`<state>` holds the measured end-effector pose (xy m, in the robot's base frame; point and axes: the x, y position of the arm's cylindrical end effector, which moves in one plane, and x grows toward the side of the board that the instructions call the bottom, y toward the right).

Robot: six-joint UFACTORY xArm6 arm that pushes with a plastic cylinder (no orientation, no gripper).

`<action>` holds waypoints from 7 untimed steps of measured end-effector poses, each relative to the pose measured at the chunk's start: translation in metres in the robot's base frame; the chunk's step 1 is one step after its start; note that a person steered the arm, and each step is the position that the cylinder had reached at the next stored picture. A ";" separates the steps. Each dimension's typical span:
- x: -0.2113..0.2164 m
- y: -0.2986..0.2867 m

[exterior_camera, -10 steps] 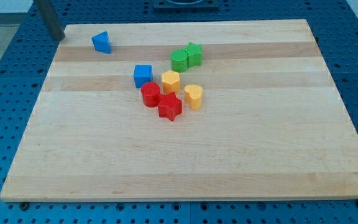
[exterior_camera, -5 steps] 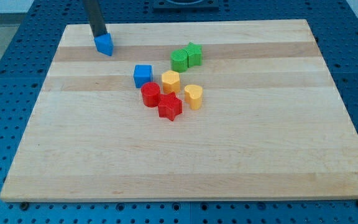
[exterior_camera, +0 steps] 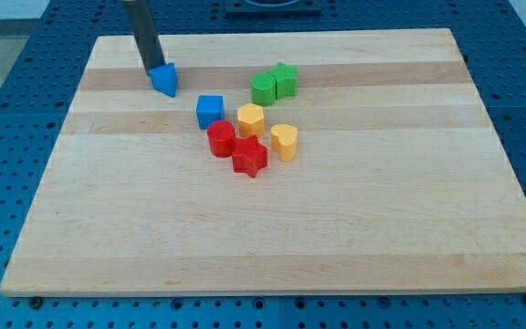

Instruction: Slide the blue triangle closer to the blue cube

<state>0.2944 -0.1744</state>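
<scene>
A wooden board (exterior_camera: 336, 238) lies on a blue perforated table (exterior_camera: 7, 110), seen from above and slightly in front. At the view's upper left, a straight dark rod comes down from the top edge, and my tip (exterior_camera: 152, 71) rests on the board, touching the upper-left side of the blue triangle (exterior_camera: 164, 79). The rod is a plain pusher with no jaws, so it neither spreads nor pinches; it simply presses against the triangle's side. Just to the lower right of the triangle, near but apart from it, sits the blue cube (exterior_camera: 210, 111). Below the cube, a red cylinder (exterior_camera: 221, 140) stands close beside it, and a red star (exterior_camera: 250, 157) touches the cylinder's lower right. To the right of the blue cube sits a yellow hexagon-like block (exterior_camera: 251, 119), and to its lower right a yellow heart (exterior_camera: 284, 142). Above these, toward the view's top, two green blocks touch: a rounded green block (exterior_camera: 263, 89) and a green star (exterior_camera: 285, 79) on its right.
</scene>
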 end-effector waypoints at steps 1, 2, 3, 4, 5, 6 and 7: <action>0.005 0.005; 0.005 -0.004; 0.007 -0.030; 0.008 -0.024; 0.017 0.001; 0.018 0.016; 0.018 0.038</action>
